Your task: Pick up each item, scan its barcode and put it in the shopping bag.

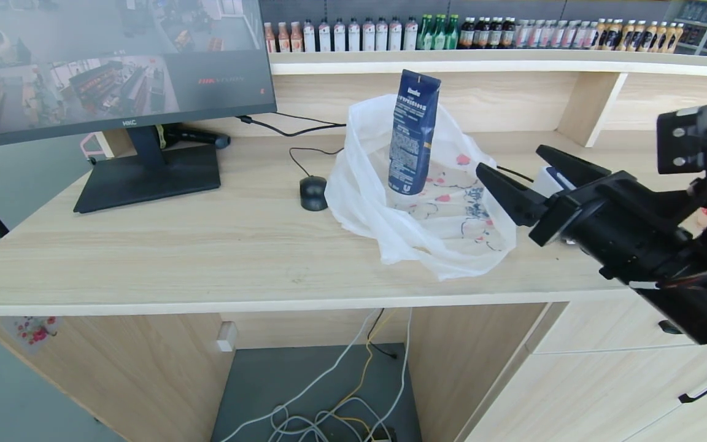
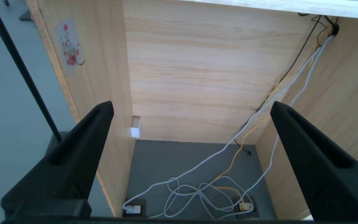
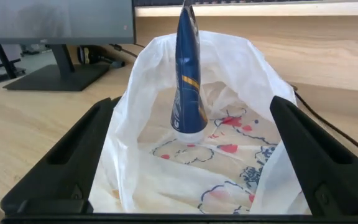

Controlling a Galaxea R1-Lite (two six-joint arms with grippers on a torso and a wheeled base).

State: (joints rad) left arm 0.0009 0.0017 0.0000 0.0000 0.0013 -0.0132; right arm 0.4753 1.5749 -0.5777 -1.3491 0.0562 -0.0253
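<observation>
The white shopping bag (image 1: pixel 363 184) sits open on the wooden surface (image 1: pixel 206 245), a little right of the frame's centre. A dark blue tube (image 1: pixel 413 132) stands upright inside it, cap down, its crimped end well above the bag's rim. In the right wrist view the tube (image 3: pixel 188 81) stands on the bag's (image 3: pixel 135 118) printed lining, touching nothing else.

The right claw (image 1: pixel 513 162) hangs at the right of the frame, just beside the bag's right edge and pointing towards it. Its two black fingers are spread apart and hold nothing.

The left claw (image 2: pixel 191 109) is below the surface, facing the kneehole under the desk, where loose cables (image 2: pixel 197 186) lie on the floor. Its fingers are also wide apart and empty.

A black mouse (image 1: pixel 313 192) lies just left of the bag, nearly touching it. A monitor (image 1: pixel 114 61) fills the upper left corner. A row of bottles (image 1: pixel 482 34) lines the shelf along the top edge.
</observation>
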